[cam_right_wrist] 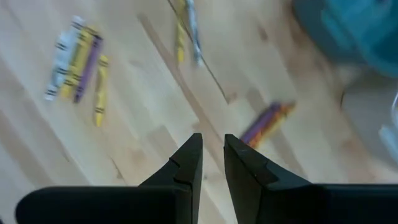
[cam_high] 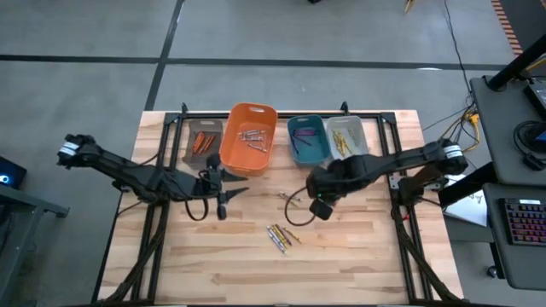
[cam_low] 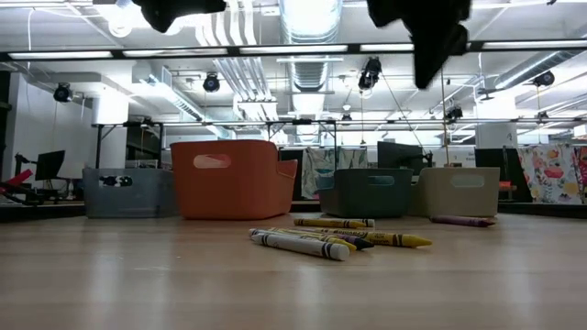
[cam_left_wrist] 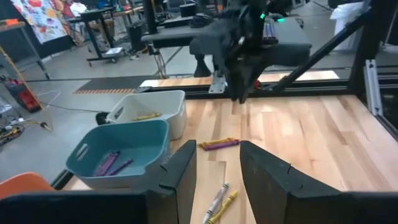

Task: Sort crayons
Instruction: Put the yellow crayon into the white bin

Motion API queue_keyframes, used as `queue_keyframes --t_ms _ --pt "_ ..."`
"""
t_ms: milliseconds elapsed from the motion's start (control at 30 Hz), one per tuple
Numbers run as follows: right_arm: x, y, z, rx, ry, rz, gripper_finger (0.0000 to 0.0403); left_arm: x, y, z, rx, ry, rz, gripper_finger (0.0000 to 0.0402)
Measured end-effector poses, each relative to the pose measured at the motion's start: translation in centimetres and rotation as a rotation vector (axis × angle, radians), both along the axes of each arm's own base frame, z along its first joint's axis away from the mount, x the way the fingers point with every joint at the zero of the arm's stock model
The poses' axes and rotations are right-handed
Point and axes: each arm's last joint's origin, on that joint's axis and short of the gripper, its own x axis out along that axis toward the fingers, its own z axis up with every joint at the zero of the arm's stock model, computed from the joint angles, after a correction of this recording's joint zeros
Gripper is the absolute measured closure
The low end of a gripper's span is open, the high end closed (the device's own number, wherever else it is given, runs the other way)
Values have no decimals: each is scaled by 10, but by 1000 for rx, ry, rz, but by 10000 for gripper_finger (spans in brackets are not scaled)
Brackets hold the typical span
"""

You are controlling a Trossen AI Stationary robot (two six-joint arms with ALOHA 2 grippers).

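Several loose crayons lie flat in a cluster on the wooden table, also seen in the low view and the right wrist view. A purple and an orange crayon lie side by side beneath my right gripper, which hangs above the table pointing steeply down, its fingers a narrow gap apart with nothing between them. Two more crayons lie farther off. My left gripper hovers near the orange bin, pointing toward the right arm, open and empty.
Four bins stand in a row at the far edge: a brown one with orange crayons, an orange one with greyish crayons, a teal one with purple crayons, a pale one with yellow crayons. Bare wood lies toward the near edge.
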Motion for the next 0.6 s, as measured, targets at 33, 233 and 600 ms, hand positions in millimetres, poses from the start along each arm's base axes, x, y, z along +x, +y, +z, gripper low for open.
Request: queue_keyframes --t_ms 33,233,600 --pt "-2 1 -6 4 19 -29 346 1 -2 -1 -3 3 -4 294" --pt "-14 -4 -45 -4 148 -167 346 4 -4 -1 -2 10 -11 294" --pt "-26 -28 -93 -11 201 -328 340 3 -4 4 108 -10 -32 294"
